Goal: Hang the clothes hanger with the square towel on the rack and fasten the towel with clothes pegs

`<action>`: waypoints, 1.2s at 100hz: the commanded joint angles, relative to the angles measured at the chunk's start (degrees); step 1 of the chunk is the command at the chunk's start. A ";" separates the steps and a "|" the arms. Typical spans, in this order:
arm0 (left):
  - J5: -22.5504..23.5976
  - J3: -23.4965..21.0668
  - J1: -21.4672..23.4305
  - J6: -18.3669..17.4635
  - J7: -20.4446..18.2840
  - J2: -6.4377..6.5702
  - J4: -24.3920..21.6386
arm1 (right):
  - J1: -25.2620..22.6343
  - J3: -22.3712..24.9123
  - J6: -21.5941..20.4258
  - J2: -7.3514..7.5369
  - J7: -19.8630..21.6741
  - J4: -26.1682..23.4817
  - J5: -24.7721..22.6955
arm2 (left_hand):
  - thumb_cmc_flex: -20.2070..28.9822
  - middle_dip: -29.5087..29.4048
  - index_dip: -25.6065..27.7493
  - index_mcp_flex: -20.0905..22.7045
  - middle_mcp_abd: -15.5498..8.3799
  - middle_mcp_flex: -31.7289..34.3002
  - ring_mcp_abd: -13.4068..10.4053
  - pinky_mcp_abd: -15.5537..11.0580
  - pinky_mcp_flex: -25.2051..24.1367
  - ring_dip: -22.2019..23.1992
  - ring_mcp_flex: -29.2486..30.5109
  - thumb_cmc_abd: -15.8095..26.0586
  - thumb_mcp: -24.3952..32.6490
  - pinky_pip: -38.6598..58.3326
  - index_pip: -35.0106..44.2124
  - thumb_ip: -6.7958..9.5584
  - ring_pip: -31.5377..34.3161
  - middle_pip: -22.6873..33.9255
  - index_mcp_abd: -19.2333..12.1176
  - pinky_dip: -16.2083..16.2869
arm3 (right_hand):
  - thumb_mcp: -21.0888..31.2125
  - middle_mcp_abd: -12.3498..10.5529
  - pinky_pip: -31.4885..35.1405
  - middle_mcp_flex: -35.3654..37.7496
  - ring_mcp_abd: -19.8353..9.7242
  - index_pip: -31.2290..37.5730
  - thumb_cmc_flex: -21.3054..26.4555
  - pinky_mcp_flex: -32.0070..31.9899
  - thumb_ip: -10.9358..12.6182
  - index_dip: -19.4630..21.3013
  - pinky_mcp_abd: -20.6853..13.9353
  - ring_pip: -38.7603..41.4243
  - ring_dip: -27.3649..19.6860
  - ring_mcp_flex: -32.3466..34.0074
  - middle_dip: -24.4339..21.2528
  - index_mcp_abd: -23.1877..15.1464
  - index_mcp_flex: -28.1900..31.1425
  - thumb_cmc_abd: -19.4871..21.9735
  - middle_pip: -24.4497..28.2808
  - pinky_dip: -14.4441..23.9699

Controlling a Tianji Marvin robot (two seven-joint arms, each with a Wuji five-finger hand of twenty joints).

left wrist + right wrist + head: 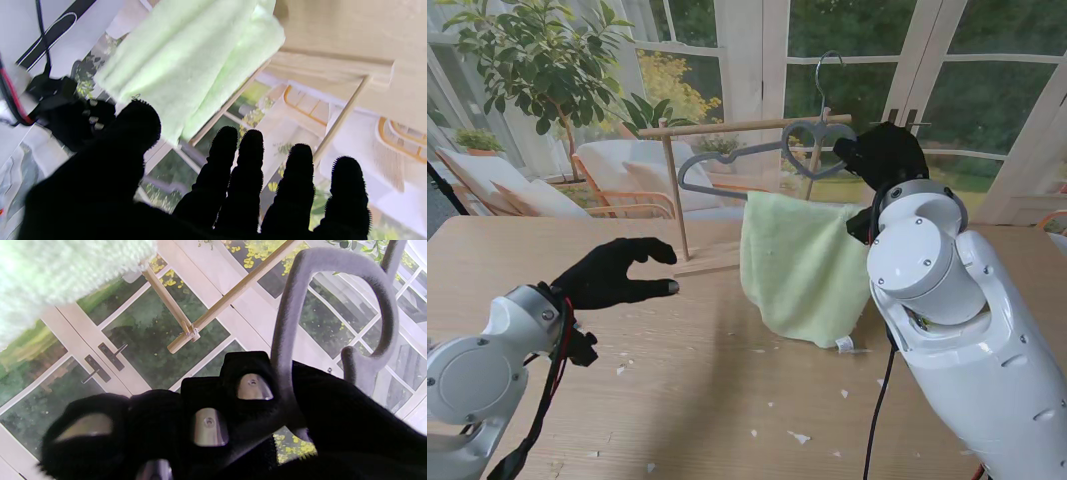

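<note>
Right hand (885, 152), black-gloved, is clenched on the grey velvet-covered clothes hanger (757, 160), gripping the right side of its heart-shaped neck; the right wrist view shows the fingers (206, 420) wrapped round the grey loop (293, 316). Hanger is held up in the air at the level of the rack's top bar, its metal hook (826, 72) sticking up above the bar. Cannot tell from the stand view whether the hook is over the bar.

Pale green square towel (802, 265) is draped over the hanger's lower bar and hangs down in front of the light wooden drying rack (677, 190), its bottom edge close to the wooden table (727, 400). A white label shows at the lower right corner of the towel.

Left hand (617, 272), also black-gloved, is released: holding nothing, fingers spread and half curled, hovering over the table to the left of the rack's upright. Its wrist view looks past the fingertips (251, 146) at the towel (186, 63) and the rack.

Small white scraps (799, 437) lie scattered on the table nearer to me.
</note>
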 commanded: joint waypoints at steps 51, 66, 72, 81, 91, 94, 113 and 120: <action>-5.22 18.20 -12.19 7.27 18.75 -4.92 20.82 | -0.77 0.14 -0.68 0.20 2.85 -3.71 0.72 | 4.23 -4.45 -12.23 -17.44 -5.18 -14.92 -4.47 -5.79 -8.23 -5.64 -10.00 -0.76 9.24 5.51 -8.71 0.76 -1.43 -1.91 -13.56 -12.48 | 2.63 3.81 11.96 5.32 -4.48 2.20 2.08 6.07 2.86 0.58 -15.68 8.39 4.73 0.15 0.66 4.46 3.83 1.91 7.24 61.95; -10.88 21.26 -16.30 4.50 17.32 -5.26 25.91 | -0.46 -0.33 -1.09 0.39 3.60 -3.82 0.62 | 2.66 -5.74 -17.10 -19.11 -8.18 -18.01 -6.49 -7.88 -8.00 -5.99 -11.82 -5.61 13.17 -0.23 -10.74 -0.60 -3.60 -4.22 -19.15 -9.41 | 2.51 3.81 11.96 5.32 -4.64 2.16 2.02 6.09 2.94 0.62 -15.78 8.38 4.73 0.16 0.66 4.39 3.80 2.03 7.24 61.91; -12.74 22.33 -17.56 2.75 16.35 -5.26 27.75 | -0.27 -0.49 -1.16 0.44 3.81 -3.78 0.61 | 2.05 -5.94 -18.31 -19.10 -9.14 -18.16 -7.07 -8.23 -7.76 -5.94 -11.99 -6.88 14.16 -1.28 -12.23 -0.70 -4.06 -5.32 -20.62 -8.61 | 2.47 3.75 11.96 5.31 -4.70 2.15 2.03 6.10 3.00 0.64 -15.85 8.37 4.74 0.16 0.65 4.38 3.81 2.03 7.22 61.89; -13.90 23.97 -18.94 2.25 16.02 -5.48 29.39 | -0.08 -0.58 -1.33 0.49 4.06 -3.75 0.73 | 2.15 -4.93 -18.35 -18.91 -9.52 -18.08 -7.06 -8.00 -6.89 -5.66 -11.46 -7.68 15.46 -2.74 -11.74 -0.84 -4.45 -4.70 -21.81 -7.36 | 2.38 3.60 11.96 5.31 -4.73 2.12 2.05 6.10 3.12 0.71 -15.96 8.36 4.74 0.17 0.64 4.33 3.80 2.09 7.18 61.87; -15.00 25.60 -20.09 3.31 18.73 -6.52 30.85 | 0.06 -0.56 -1.57 0.53 4.29 -3.79 1.04 | 4.59 -3.41 -16.75 -14.93 -9.15 -17.15 -6.41 -7.48 -5.72 -4.49 -10.08 -6.02 15.27 -3.50 -7.37 -0.72 -3.83 -1.74 -23.71 -4.88 | 2.33 3.51 11.96 5.32 -4.78 2.11 2.00 6.10 3.17 0.75 -15.98 8.36 4.75 0.17 0.63 4.27 3.80 2.10 7.18 61.86; -15.95 25.92 -20.38 3.71 19.73 -6.94 31.27 | 0.10 -0.55 -1.64 0.52 4.30 -3.81 1.21 | 6.45 -3.06 -15.76 -11.27 -8.98 -15.84 -6.45 -7.53 -5.57 -4.07 -9.85 -4.52 14.80 -3.55 -4.87 -0.59 -3.57 -0.46 -24.40 -4.36 | 2.36 3.52 11.96 5.32 -4.78 2.12 2.04 6.10 3.19 0.77 -15.98 8.36 4.75 0.17 0.63 4.23 3.79 2.13 7.19 61.86; -25.08 26.42 -21.10 6.39 23.20 -9.19 32.69 | 0.57 -0.26 -1.52 0.35 4.32 -4.16 3.59 | 40.44 0.25 -8.35 16.47 -7.45 -9.12 -7.04 -9.10 -6.64 -1.55 -10.07 9.50 -22.66 -5.46 14.02 0.91 -0.68 4.97 -14.04 -2.40 | 2.30 3.42 11.96 5.32 -4.82 2.10 2.06 6.11 3.31 0.87 -16.13 8.36 4.77 0.17 0.62 4.18 3.80 2.17 7.22 61.83; -24.80 26.78 -21.63 6.53 23.26 -9.30 33.84 | 0.91 -0.04 -1.02 0.31 4.50 -4.51 4.65 | 41.85 1.58 -2.09 15.19 -7.26 -8.59 -6.93 -8.57 -5.79 -1.42 -10.02 10.46 -24.98 -6.65 18.21 1.59 0.04 6.32 -13.46 -1.45 | 2.28 3.48 11.96 5.32 -4.76 2.09 2.09 6.11 3.33 0.88 -16.14 8.37 4.78 0.16 0.62 4.18 3.80 2.14 7.23 61.83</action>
